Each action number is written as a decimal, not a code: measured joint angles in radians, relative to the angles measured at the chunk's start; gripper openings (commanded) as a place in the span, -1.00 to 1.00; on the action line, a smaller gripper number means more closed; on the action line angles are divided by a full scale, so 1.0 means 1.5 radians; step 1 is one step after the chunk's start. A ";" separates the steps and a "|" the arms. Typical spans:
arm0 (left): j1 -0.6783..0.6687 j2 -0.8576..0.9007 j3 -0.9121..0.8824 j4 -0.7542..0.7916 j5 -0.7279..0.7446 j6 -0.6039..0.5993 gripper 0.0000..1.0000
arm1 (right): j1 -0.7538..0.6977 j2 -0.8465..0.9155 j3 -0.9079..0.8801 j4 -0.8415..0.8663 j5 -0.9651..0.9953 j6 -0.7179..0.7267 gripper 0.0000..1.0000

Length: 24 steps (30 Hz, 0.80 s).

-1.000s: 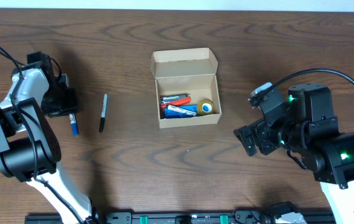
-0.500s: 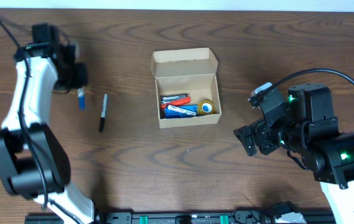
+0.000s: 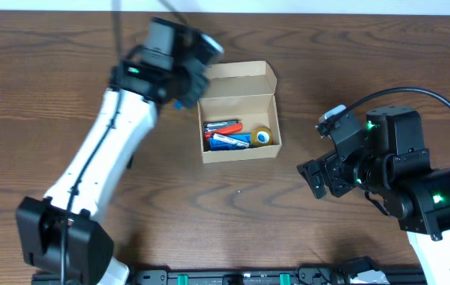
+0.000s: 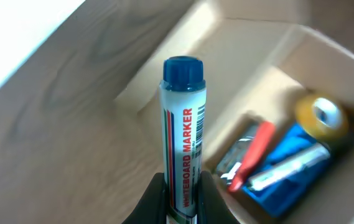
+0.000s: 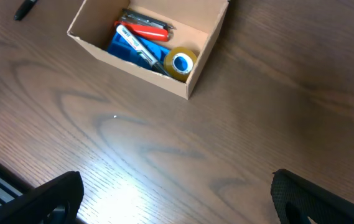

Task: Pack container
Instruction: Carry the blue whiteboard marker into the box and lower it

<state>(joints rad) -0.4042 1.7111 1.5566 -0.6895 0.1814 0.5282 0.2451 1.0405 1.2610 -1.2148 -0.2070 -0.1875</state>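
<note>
The dark brown wood-grain bench point(image 3: 232, 214) carries an open tan cardboard box point(image 3: 234, 79), flap lid laid back, close below the left gripper point(image 4: 178, 196) and well ahead of the right gripper point(image 5: 180, 199). A black marker pen point(image 5: 25, 7) lies flat on the wood, past the box from the right gripper.

Behind my left claw point(image 4: 181, 186), white shells point(image 3: 98, 158), black joints point(image 3: 51, 237); behind my right claw point(image 3: 314, 179), black housings point(image 3: 398, 154), green lights point(image 3: 371, 124), looping cable point(image 3: 422, 89).

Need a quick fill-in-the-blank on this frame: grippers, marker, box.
The left gripper holds a whiteboard marker with a ____ cap.
The lid of the box is ____.
The tape roll lies ____ the box.
The right gripper holds ____.
Missing words: blue; open; inside; nothing.
</note>
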 measured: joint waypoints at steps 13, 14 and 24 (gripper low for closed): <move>-0.098 0.076 0.000 -0.075 0.035 0.300 -0.88 | 0.000 0.000 0.000 0.000 0.000 0.000 0.99; -0.099 0.082 0.000 -0.076 0.036 0.310 -0.89 | 0.000 0.000 0.000 0.000 0.000 0.000 0.99; -0.104 0.089 0.000 -0.079 0.093 0.347 -0.88 | 0.000 0.000 0.000 0.000 0.000 0.000 0.99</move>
<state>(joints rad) -0.5594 1.8450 1.5566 -0.8074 0.3202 1.0489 0.2451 1.0405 1.2610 -1.2144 -0.2070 -0.1875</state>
